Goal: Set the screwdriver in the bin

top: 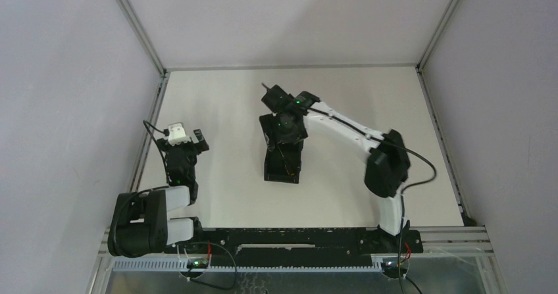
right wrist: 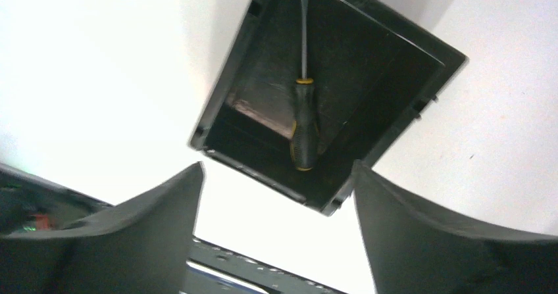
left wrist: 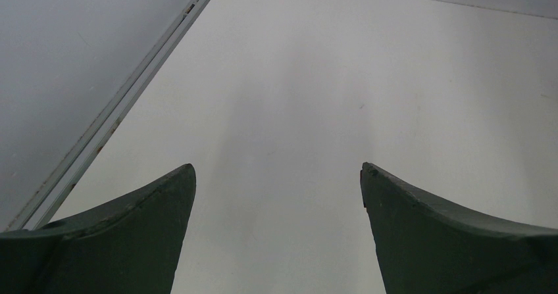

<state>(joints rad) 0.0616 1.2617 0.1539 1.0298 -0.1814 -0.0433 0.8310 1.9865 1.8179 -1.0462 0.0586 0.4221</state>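
The right gripper [right wrist: 278, 168], jaws wide and empty, hovers above the small black ribbed plastic bin [right wrist: 395, 83] mid-bench; the yellow-and-black-handled screwdriver [right wrist: 303, 126] lies inside. Placement looks done; next, a clear retreat upward. The left gripper [left wrist: 278, 175], also wide, sits by the left edge.

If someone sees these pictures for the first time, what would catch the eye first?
The screwdriver, yellow-orange and black, lies inside the black bin near the middle of the table. The right gripper hangs open above it; the left gripper, also open, hovers low over the table's left side.
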